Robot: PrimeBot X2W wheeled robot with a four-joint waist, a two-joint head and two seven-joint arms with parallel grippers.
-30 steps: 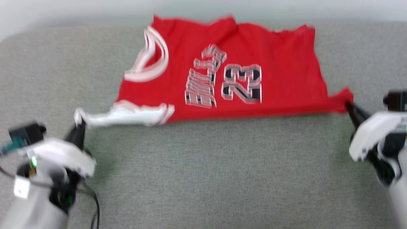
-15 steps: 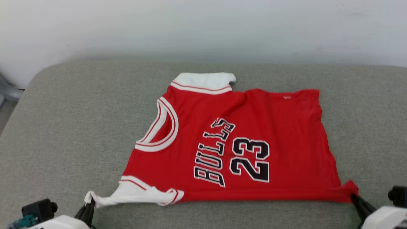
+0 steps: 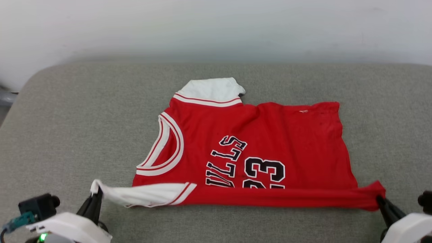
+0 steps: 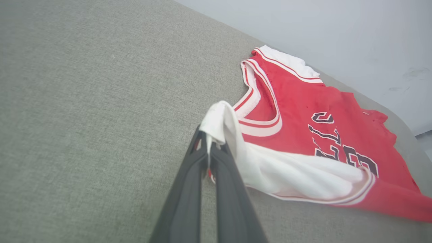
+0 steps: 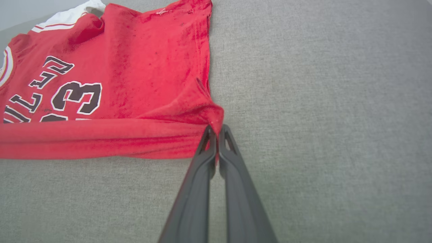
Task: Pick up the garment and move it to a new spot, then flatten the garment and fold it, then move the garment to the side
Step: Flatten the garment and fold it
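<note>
**Red jersey T-shirt** (image 3: 270, 135) lying chest-up on a grey fabric cushion (image 3: 84, 111), with its collar toward the robot's left and its hem toward the right. A pale wall (image 3: 216, 27) runs behind.

The near long edge is raised off the cushion and rolled over toward the lettering. It covers the lower part of the "23" and of the word beside it.

**Left gripper** (image 3: 97, 195) — fingers pressed together on the tip of the near white sleeve (image 3: 145, 194), which is drawn out to a point. The left wrist view shows the white cloth bunched between the fingertips.

**Right gripper** (image 3: 380, 200) — fingers closed on the near hem corner (image 5: 216, 118). The right wrist view shows red fabric pinched at the tips.

Between the two grips the edge runs as a taut, nearly straight band. The far white sleeve (image 3: 211, 89) lies flat on the cushion on the wall side.
</note>
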